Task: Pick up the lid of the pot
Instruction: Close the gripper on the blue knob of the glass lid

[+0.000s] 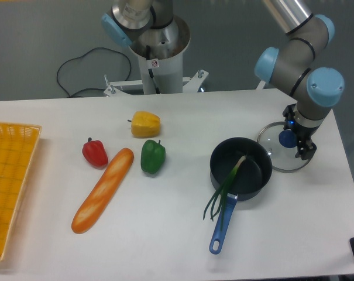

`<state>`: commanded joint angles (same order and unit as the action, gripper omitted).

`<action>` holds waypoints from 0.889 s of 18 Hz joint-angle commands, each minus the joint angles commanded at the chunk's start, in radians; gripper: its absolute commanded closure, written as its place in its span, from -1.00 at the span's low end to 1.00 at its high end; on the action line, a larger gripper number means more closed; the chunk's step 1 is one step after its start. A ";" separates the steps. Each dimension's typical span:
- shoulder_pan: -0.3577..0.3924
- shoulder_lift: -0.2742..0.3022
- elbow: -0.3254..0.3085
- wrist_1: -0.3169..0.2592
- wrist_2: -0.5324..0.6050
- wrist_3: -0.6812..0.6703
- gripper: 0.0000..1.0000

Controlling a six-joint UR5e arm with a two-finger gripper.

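The glass pot lid [277, 153] lies flat on the white table at the right, just behind and right of the dark pot [241, 170]. Its blue knob [287, 139] shows at the middle. My gripper [297, 137] points straight down over the lid, with its black fingers [306, 150] on either side of the knob. The gap between the fingers is wider than the knob, so the gripper looks open. Part of the lid's far rim is hidden behind the wrist.
A green onion [224, 188] hangs out of the pot, whose blue handle [219, 234] points toward the front edge. A yellow pepper [145, 124], green pepper [153, 156], red pepper [95, 152] and baguette [102, 189] lie mid-table. A yellow basket [10, 175] stands at the left edge.
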<state>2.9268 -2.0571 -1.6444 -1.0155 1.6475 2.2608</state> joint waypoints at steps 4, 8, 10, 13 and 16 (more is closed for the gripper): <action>-0.002 -0.005 -0.005 -0.002 -0.002 0.029 -1.00; -0.003 -0.009 -0.020 0.000 -0.003 0.066 -1.00; -0.002 -0.008 -0.026 0.000 -0.005 0.068 -1.00; 0.002 -0.008 -0.028 0.000 -0.005 0.072 -1.00; 0.002 -0.008 -0.026 0.000 -0.002 0.069 -1.00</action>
<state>2.9284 -2.0647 -1.6705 -1.0155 1.6459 2.3301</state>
